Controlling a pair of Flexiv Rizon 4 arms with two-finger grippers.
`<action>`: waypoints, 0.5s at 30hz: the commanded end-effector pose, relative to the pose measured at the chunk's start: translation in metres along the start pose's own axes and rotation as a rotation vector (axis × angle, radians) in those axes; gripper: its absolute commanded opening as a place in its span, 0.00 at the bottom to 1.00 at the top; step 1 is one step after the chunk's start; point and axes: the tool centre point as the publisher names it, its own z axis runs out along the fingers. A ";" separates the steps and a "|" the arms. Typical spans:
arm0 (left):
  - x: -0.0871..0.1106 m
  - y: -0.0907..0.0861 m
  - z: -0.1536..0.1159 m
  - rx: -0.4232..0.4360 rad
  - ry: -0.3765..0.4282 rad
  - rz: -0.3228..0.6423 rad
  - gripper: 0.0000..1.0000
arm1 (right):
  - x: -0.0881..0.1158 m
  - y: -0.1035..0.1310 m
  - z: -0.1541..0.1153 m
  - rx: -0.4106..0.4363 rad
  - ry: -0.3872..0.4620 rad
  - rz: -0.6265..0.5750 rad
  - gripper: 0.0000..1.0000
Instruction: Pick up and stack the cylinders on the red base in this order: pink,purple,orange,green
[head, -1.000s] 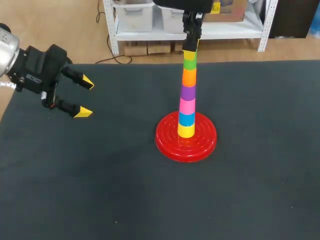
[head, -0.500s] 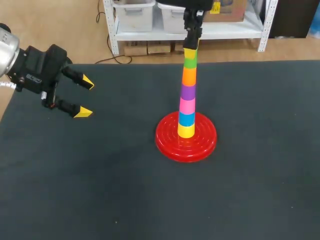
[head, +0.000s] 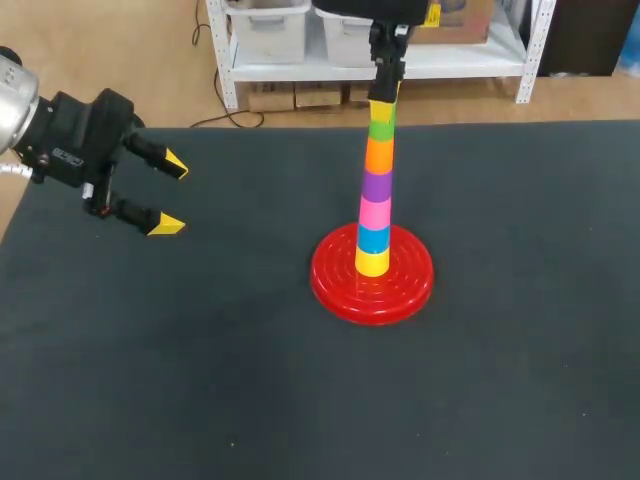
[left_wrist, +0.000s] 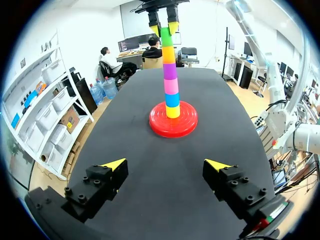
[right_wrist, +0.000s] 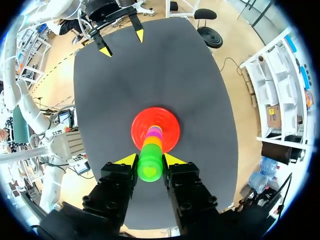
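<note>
Right gripper (right_wrist: 150, 160): it is hanging straight over the stack, its two yellow tips pressing on the green cylinder (right_wrist: 150, 171) from opposite sides, with barely more than the cylinder's width between them.
Green cylinder: it is sitting on top of the tower, on the orange cylinder (head: 379, 155); I cannot tell whether it is fully seated.
Stack below: the purple cylinder (head: 377, 186) and the pink cylinder (head: 375, 212) are carrying the orange one, and a blue piece (head: 374, 238) and a yellow piece (head: 373, 262) are standing under them on the red base (head: 340, 285).
Handling: the pieces are looking like smooth, hard, hollow plastic, so probably light, stiff and a little slippery, and needing only a gentle pinch.
Where to hold: the fingers are gripping the curved side wall near the top, which is probably the right place, as it is leaving the lower rim free to seat.
Risk: the tower is standing tall, narrow and slightly tilted, so a sideways drag on letting go is likely to tip it; opening straight and lifting vertically seems safest.
Left gripper (head: 170, 195): it is hovering wide open and empty over the dark table (head: 200, 380), well apart from the base.
</note>
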 end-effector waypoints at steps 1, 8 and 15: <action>0.001 0.000 0.000 -0.002 -0.004 0.002 1.00 | 0.001 -0.003 0.008 -0.006 0.000 0.003 0.00; 0.001 0.000 0.000 -0.002 -0.004 0.002 1.00 | 0.000 -0.002 0.008 -0.005 -0.006 0.003 0.00; 0.001 0.000 0.000 -0.002 -0.004 0.002 1.00 | 0.000 0.001 0.003 0.015 -0.025 0.007 1.00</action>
